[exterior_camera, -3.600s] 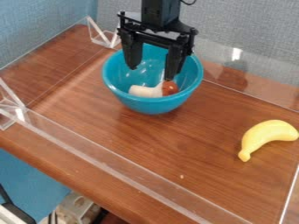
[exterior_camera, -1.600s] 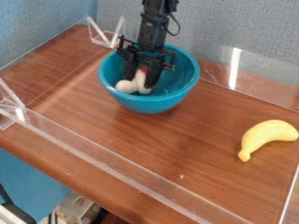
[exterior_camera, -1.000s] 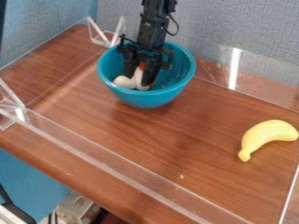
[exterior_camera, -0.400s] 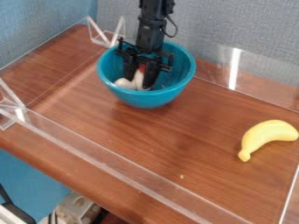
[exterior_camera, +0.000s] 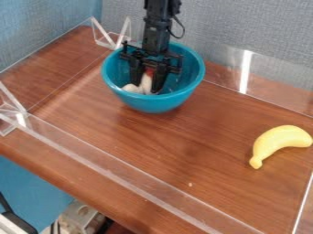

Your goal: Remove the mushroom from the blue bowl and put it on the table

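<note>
The black gripper (exterior_camera: 148, 75) reached down inside the blue bowl (exterior_camera: 153, 85), its fingers pinching the pale mushroom (exterior_camera: 138, 86). The bowl sat near the back acrylic wall (exterior_camera: 251, 71); open table (exterior_camera: 146, 146) lay in front, banana (exterior_camera: 279, 144) well right.

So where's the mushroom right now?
The mushroom is inside the blue bowl at the back left of the table, between the gripper's fingers, far from the banana.

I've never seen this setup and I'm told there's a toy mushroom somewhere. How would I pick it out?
Find the bright blue bowl at the back left of the wooden table, with the black gripper reaching down into it. The mushroom is the small pale cream piece inside, between the fingers. Unlike the yellow banana lying far right, it is whitish.
</note>
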Tool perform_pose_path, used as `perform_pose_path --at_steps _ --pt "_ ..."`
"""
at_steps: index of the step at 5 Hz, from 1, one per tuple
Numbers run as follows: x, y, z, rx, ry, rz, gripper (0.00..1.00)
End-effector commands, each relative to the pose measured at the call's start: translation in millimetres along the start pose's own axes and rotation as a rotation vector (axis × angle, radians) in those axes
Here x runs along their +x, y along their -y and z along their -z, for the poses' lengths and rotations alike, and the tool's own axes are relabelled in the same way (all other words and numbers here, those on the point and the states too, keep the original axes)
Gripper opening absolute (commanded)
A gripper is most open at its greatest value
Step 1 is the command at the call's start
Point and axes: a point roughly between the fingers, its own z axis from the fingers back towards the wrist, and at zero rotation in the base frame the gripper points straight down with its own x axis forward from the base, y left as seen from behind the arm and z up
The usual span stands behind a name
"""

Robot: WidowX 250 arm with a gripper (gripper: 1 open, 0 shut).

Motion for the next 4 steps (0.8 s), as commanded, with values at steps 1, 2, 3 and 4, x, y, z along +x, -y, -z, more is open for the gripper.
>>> perform_pose_path --at_steps 1,2,3,4 --pt "-1.9 8.7 -4.6 -0.008 0.034 -0.007 0.00" --pt "-3.4 19.4 3.3 -0.010 0.032 0.001 0.00" --pt "-13.1 19.0 -13.7 -0.049 0.065 -0.022 0.00" --pt "-13.8 12.1 -38.0 -0.092 0.101 -0.061 0.00"
